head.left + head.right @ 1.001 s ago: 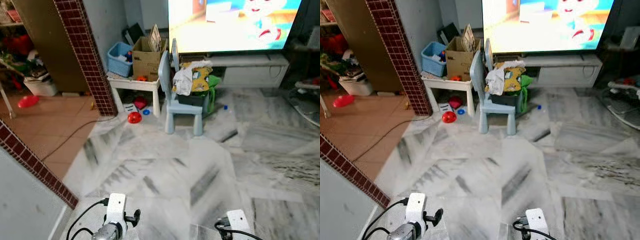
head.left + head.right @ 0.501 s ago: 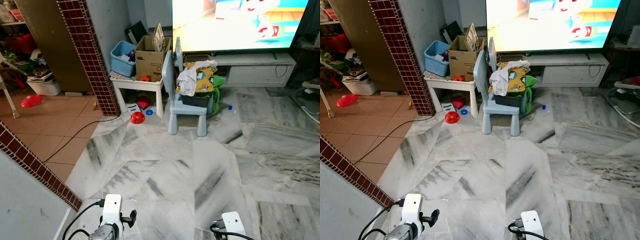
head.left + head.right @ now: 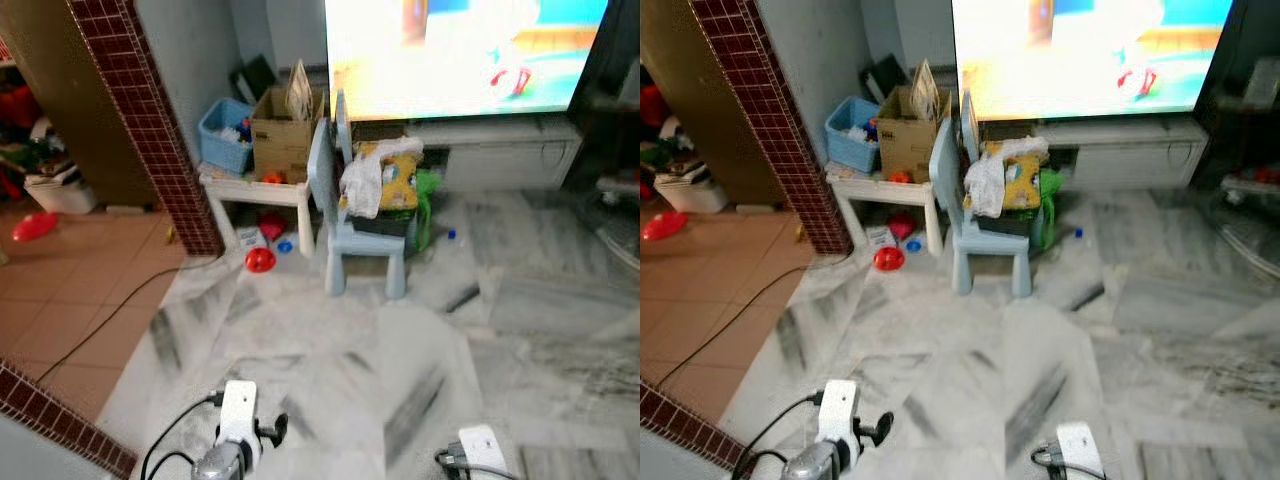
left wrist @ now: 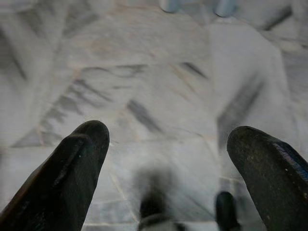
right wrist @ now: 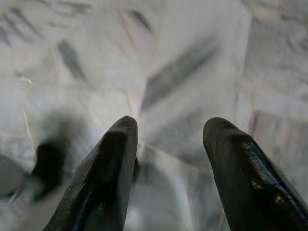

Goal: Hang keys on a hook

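- You are looking down at a grey-veined marble floor (image 3: 400,330), and the head views are somewhat blurred.
- Your left gripper (image 4: 163,159) hangs high over the marble with nothing between its two black fingers (image 4: 72,178); they stand wide apart.
- Your right gripper (image 5: 168,149) also hangs over the floor, its fingers (image 5: 108,178) apart with a clear gap and nothing held.
- In the head views you see the silver wrist of your left arm (image 3: 235,440) at the lower edge with a black cable looping off it, and the white top of your right arm (image 3: 480,450) at the lower edge too.
- You cannot make out the keys or a hook anywhere in these views, so I cannot tell you where they are.
- Ahead of you stands a pale blue child's chair (image 3: 350,215) with a heap of white and yellow cloth (image 3: 380,175) on its seat.
- Just beside the chair, on your left, is a small white table (image 3: 255,190) bearing a cardboard box (image 3: 278,135) and a blue bin (image 3: 225,135).
- A red toy (image 3: 260,260) lies on the floor under the table's front edge.
- A large lit television (image 3: 460,50) sits behind the chair on a low white stand (image 3: 500,150).
- A dark red tiled pillar (image 3: 145,130) rises on your left, with terracotta floor tiles (image 3: 70,290) beyond it and a black cable (image 3: 110,310) trailing across them.
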`<state>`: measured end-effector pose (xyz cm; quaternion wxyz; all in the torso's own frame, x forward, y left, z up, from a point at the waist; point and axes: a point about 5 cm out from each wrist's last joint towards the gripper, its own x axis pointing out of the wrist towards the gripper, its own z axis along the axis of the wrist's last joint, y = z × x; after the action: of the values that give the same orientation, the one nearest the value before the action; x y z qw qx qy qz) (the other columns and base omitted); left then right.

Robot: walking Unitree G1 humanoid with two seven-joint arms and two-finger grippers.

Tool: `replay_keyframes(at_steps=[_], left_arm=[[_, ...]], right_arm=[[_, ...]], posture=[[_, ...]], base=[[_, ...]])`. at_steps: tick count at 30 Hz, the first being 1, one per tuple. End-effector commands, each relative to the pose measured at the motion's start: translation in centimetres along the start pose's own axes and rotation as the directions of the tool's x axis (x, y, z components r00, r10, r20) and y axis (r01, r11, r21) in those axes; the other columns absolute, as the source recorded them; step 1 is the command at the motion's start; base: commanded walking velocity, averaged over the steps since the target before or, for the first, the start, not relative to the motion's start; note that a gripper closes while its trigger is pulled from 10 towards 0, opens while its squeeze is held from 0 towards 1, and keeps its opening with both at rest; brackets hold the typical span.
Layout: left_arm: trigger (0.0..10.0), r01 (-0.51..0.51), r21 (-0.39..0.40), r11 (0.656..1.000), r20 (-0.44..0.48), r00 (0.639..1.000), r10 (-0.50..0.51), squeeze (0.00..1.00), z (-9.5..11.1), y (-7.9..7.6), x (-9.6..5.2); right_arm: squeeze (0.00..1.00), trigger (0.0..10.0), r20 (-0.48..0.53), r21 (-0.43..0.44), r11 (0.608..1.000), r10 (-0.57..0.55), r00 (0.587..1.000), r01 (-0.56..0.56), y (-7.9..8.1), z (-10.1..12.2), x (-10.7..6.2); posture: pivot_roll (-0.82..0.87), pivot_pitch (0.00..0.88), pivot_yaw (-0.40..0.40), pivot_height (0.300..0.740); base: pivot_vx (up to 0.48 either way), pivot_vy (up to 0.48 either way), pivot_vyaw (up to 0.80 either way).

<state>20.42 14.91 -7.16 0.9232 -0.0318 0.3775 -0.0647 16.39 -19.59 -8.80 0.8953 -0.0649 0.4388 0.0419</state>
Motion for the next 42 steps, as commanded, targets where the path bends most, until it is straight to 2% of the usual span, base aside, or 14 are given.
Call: replay_keyframes(at_steps=[1,16,26,32,42], left_arm=[[10.0,-0.036,0.003,0.999,-0.008,0.999,0.036,0.00,-0.1,1.2,-0.3],[10.0,-0.043,-0.001,0.999,-0.012,0.999,0.043,0.00,-0.2,1.3,-0.3],[10.0,-0.024,0.012,1.000,-0.004,1.000,0.024,0.00,-0.2,1.3,-0.3],[10.0,-0.020,0.031,0.999,0.010,1.000,0.020,0.00,-0.3,2.1,-0.6],[10.0,-0.099,0.023,0.995,-0.014,0.995,0.100,0.00,-1.6,5.3,-2.0]], right_arm=[[0.00,10.0,-0.006,0.002,1.000,0.024,1.000,-0.024,1.0,-0.1,0.1],[0.00,10.0,-0.014,0.011,1.000,0.017,1.000,-0.017,1.0,-0.3,0.0],[0.00,10.0,-0.045,-0.022,1.000,0.001,0.999,-0.002,0.7,-0.8,-0.1],[0.00,10.0,-0.054,-0.060,0.998,0.003,0.999,-0.006,0.0,-1.3,-0.3],[0.00,10.0,-0.098,-0.069,0.997,-0.051,0.994,0.045,-2.5,-3.2,-1.4]], posture=[[-0.08,0.000,0.059,0.740],[-0.08,0.000,0.063,0.740],[-0.08,0.000,0.059,0.740],[-0.07,0.000,0.054,0.740],[-0.07,0.000,0.051,0.740]], base=[[0.480,0.000,0.00],[0.453,0.000,0.00],[0.000,0.000,0.00],[0.000,0.000,0.00],[0.000,0.000,0.00]])
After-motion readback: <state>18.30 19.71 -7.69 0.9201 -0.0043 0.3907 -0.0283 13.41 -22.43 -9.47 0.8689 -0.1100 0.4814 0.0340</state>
